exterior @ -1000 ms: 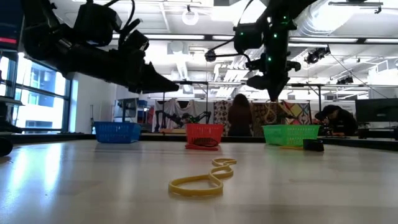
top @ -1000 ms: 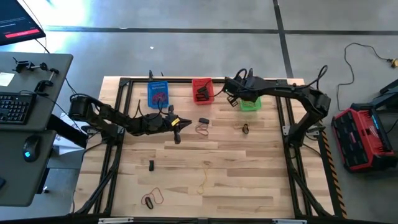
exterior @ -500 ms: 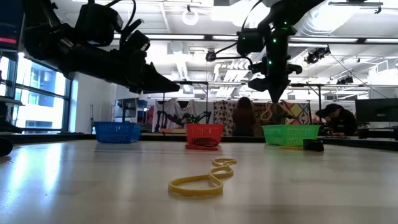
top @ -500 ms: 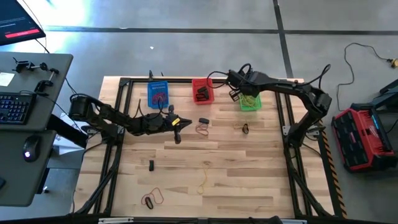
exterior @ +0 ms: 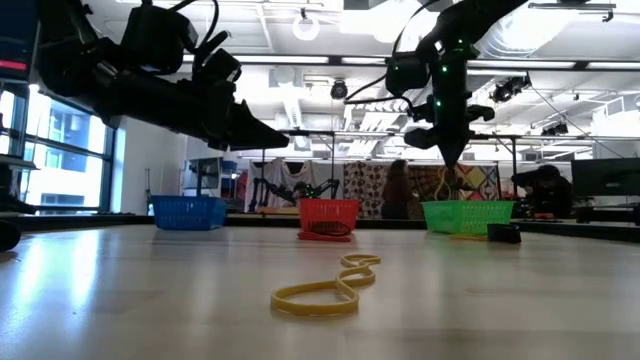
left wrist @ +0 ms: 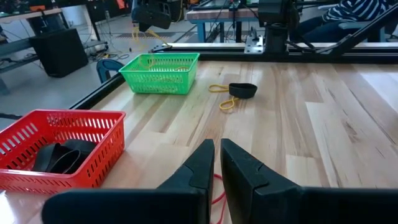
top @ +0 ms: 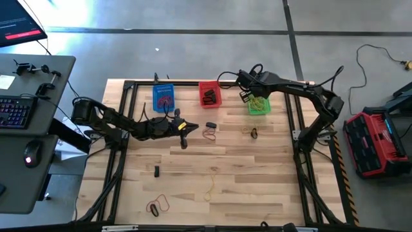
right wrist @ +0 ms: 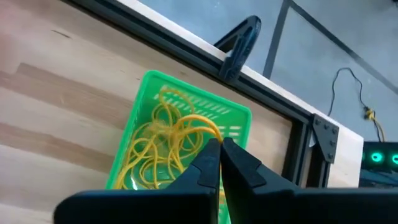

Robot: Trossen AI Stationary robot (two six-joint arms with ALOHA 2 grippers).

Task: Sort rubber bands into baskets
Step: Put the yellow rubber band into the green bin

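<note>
Three mesh baskets stand along the far edge: blue, red with black bands in it, green with yellow bands in it. My right gripper hangs over the green basket's left part, shut on a yellow rubber band. My left gripper, shut and empty, hovers mid-table just left of a red band that lies flat on the wood. More loose bands lie on the table: a yellow one near the front, a black one, and a yellow and black pair. My right gripper pinches a yellow rubber band between its two fingertips, coming from above with the fingers pointing down. The band's loop hangs slack below the fingers, lifted clear of the table, over the green basket.
A black metal frame runs around the table's edges. Red and black bands lie near the front left. People sit at benches in the room behind. Bare wood stretches across the table's right half and front right.
My right gripper has moved toward the table's right, from the gap between the red and green baskets to a spot over the green basket, staying shut. The yellow band has travelled with it, hanging below.
</note>
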